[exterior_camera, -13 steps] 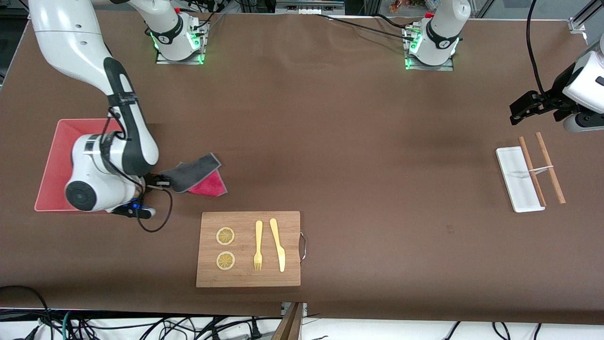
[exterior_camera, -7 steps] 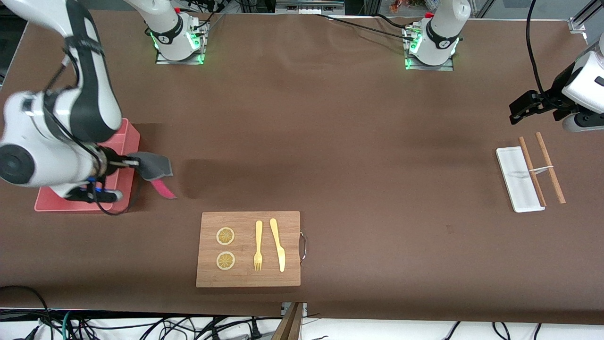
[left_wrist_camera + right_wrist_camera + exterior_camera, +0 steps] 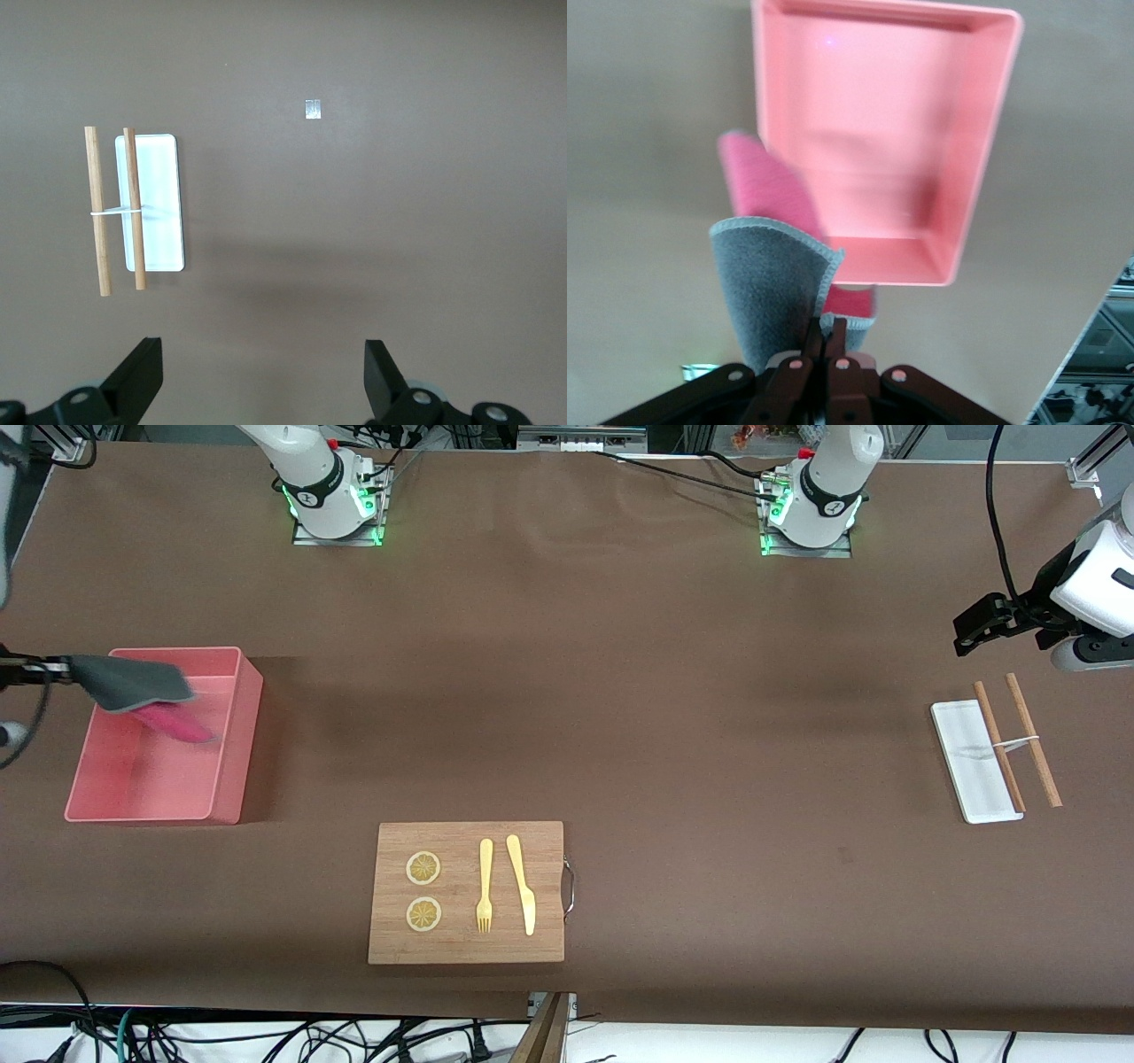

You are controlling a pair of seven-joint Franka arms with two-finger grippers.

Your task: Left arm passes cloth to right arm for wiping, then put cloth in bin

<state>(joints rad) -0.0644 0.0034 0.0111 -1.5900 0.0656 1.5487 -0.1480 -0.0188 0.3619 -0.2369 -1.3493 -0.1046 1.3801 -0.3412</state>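
Observation:
My right gripper (image 3: 64, 667) is shut on one edge of the cloth (image 3: 133, 682). The cloth hangs over the end of the pink bin (image 3: 241, 735) that lies farther from the front camera, dark grey face up and pink-red face drooping below. The right wrist view shows the cloth (image 3: 769, 288) pinched in the right gripper (image 3: 829, 335), with the bin (image 3: 970, 204) underneath. Most of the right arm is out of the front view. My left gripper (image 3: 966, 636) waits open and holds nothing, over bare table by the white tray, and its fingers (image 3: 142, 367) stand wide apart.
A wooden board (image 3: 465, 892) with two lemon slices, a fork and a knife lies near the front edge. A small white tray (image 3: 961, 766) with two tied wooden sticks (image 3: 1032, 740) sits at the left arm's end.
My right gripper has lifted the cloth off the table beside the board and swung it toward the table's end, so it now hangs over the bin. The left arm has barely moved.

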